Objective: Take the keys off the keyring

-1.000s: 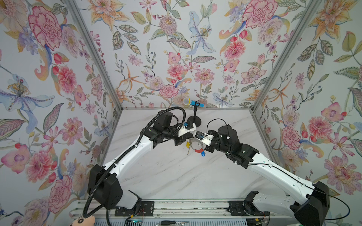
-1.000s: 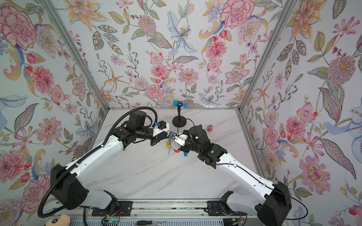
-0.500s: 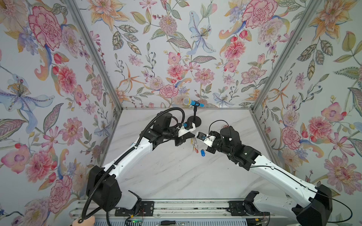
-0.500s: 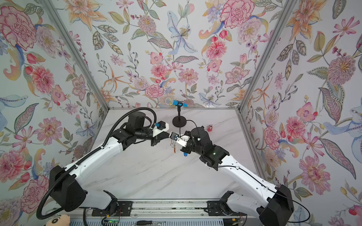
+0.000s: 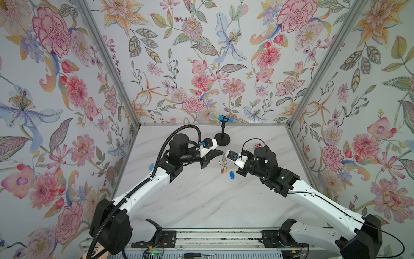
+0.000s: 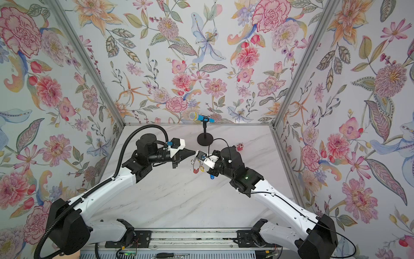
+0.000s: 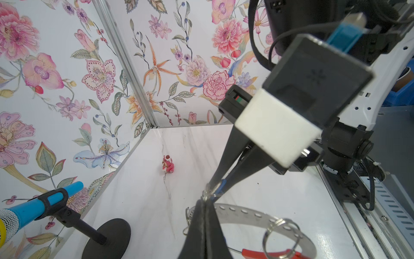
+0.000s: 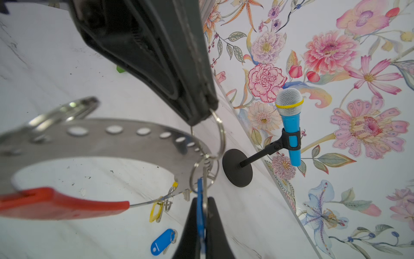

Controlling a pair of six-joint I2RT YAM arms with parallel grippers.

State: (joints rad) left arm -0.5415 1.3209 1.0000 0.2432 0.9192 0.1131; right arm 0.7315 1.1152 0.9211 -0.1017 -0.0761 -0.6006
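- The left gripper (image 8: 202, 117) is pressed together on a small split ring (image 8: 221, 134) of the keyring (image 8: 125, 132), which hangs above mid-table.
- The right gripper (image 8: 202, 200) pinches a blue-tagged key (image 8: 200, 190).
- Another blue key (image 5: 231, 175) lies on the table (image 5: 201, 197).

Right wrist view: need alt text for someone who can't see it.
The right gripper is shut on a blue key tag hanging from the keyring, a perforated metal band with a red sleeve, while the left gripper pinches a split ring at the band's end. A loose blue tag lies on the marble table; a toy microphone stands behind.
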